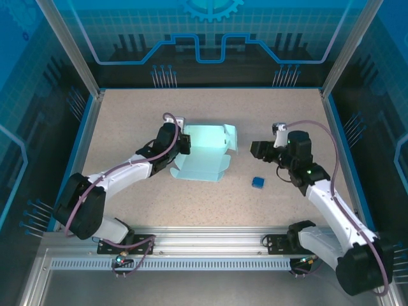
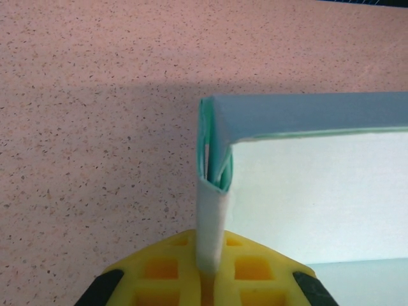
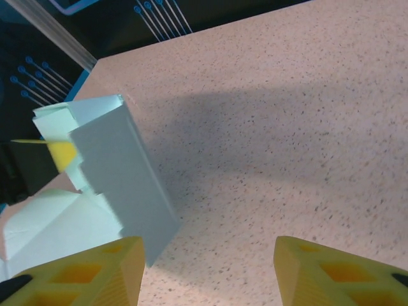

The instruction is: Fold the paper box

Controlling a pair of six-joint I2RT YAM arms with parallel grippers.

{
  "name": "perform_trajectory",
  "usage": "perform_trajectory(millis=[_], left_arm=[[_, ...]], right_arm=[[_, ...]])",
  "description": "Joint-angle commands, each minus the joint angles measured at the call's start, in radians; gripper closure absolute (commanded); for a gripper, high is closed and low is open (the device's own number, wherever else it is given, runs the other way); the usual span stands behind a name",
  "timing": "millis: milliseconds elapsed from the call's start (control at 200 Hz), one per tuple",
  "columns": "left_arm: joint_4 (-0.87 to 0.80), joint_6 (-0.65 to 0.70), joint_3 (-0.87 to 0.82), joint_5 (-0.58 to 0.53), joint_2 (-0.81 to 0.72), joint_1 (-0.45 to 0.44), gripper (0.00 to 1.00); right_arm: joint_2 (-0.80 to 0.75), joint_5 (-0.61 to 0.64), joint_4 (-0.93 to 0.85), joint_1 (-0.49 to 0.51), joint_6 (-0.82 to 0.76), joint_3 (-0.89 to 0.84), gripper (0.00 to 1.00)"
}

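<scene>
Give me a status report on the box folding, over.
Left tool shut on paper box wall. Right tool open, empty. Box partly folded. Blue cube sits nearby, not touching.

The paper box (image 1: 203, 153) is pale aqua-blue, the desk (image 1: 127, 121) beige with fine dark speckles, the small cube (image 1: 258, 183) dark blue, the jaws yellow with black edges, the arms (image 1: 328, 197) white and black, the walls (image 1: 210, 38) blue with grid lines.

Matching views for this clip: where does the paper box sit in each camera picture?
Top external: paper box at centre, slightly left.
Left wrist: paper box across the right half.
Right wrist: paper box at left, flap raised.
Shared landmark: the left hand pinching its edge.
</scene>
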Motion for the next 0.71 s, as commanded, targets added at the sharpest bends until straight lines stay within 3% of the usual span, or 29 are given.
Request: perform_trajectory(millis=[0, 95, 270, 700], left_arm=[[-0.004, -0.006, -0.013, 0.034, -0.033, 0.008, 1.0], [-0.015, -0.002, -0.008, 0.039, -0.035, 0.008, 1.0], [-0.014, -0.003, -0.009, 0.048, -0.032, 0.008, 1.0], [-0.011, -0.001, -0.007, 0.07, -0.019, 0.008, 1.0]], right_arm=[[0.107, -0.192, -0.009, -0.026, -0.173, 0.051, 0.43], [0.188, -0.28, 0.018, -0.004, -0.197, 0.086, 0.41], [0.282, -0.265, 0.032, 0.066, -0.231, 0.138, 0.38], [0.46, -0.253, 0.003, 0.139, -0.265, 0.319, 0.44]])
